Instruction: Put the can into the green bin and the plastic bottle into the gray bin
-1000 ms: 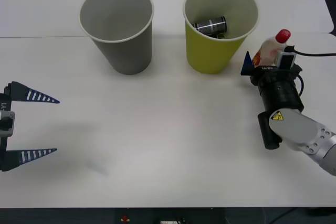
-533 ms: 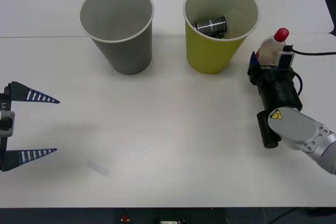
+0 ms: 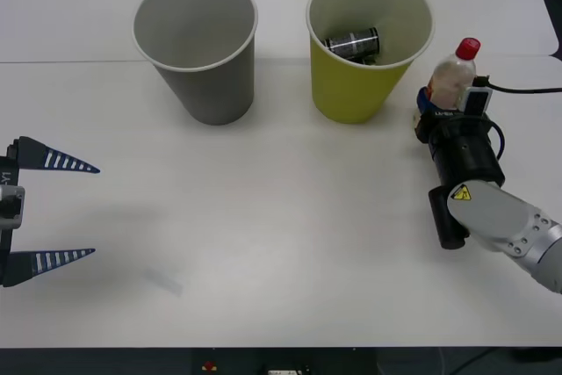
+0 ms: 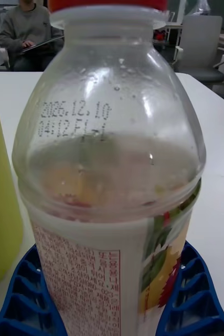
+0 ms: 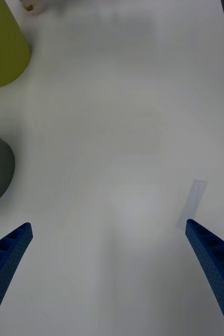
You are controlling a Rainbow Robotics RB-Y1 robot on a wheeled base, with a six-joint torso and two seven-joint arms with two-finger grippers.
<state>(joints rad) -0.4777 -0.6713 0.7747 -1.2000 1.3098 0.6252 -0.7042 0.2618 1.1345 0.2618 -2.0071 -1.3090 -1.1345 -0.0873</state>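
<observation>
Right wrist view: clear, red-capped plastic bottle

Fingers: blue, ribbed, tapered wedges
Right wrist: black cylinder — black cable
Right forearm: silver-grey shell — yellow warning triangle, small screws

You've got the two bins side by side at the far part of the table: gray bin on the left, green bin on the right, with the can lying inside it. The plastic bottle stands upright just right of the green bin, between the right gripper fingers. Your left gripper sits well apart at the near left edge
</observation>
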